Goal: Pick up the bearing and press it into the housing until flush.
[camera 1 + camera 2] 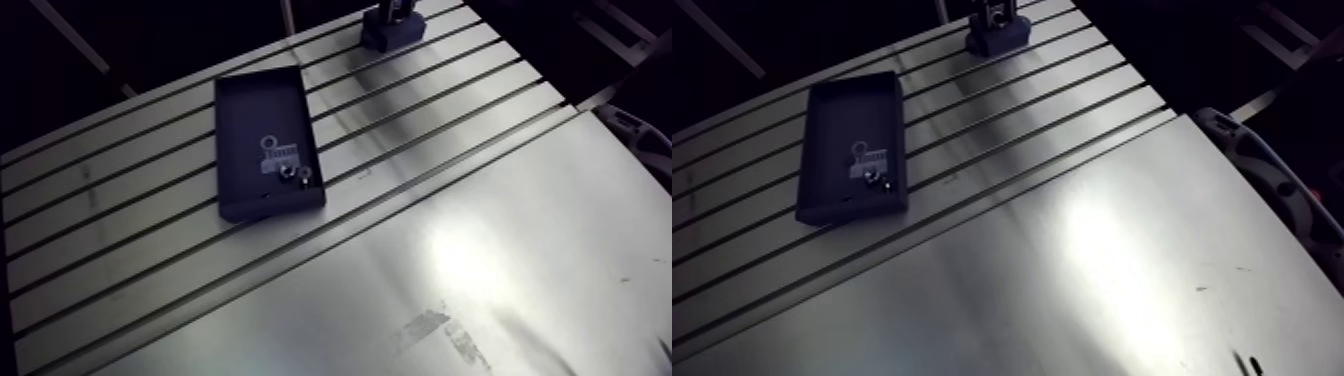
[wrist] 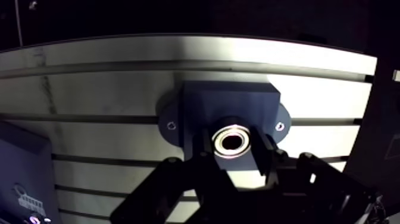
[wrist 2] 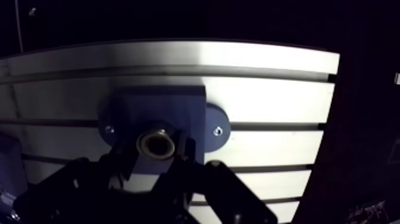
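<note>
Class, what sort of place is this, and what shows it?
Probably a robot assembly workbench: a slotted aluminium table, a screwed-down housing with a bearing at its bore, held by the end effector, and a dark tray of small parts.

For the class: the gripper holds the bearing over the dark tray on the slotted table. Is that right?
Not over the tray. The wrist view shows the gripper holding the bearing at the bore of the housing on the slotted table. The dark tray lies off to one side.

Bearing [image 2: 232, 141] at housing [image 2: 229, 102], tray [image 1: 262, 130] apart
</note>
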`<act>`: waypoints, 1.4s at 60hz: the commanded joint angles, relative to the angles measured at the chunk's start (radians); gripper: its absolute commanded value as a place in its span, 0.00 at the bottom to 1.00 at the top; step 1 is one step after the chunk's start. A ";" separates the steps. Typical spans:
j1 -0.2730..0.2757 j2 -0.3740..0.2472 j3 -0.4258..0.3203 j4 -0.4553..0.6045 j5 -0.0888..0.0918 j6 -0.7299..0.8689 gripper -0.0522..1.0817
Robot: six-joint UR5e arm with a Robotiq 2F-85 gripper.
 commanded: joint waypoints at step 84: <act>0.014 -0.074 -0.042 0.081 -0.003 0.033 0.99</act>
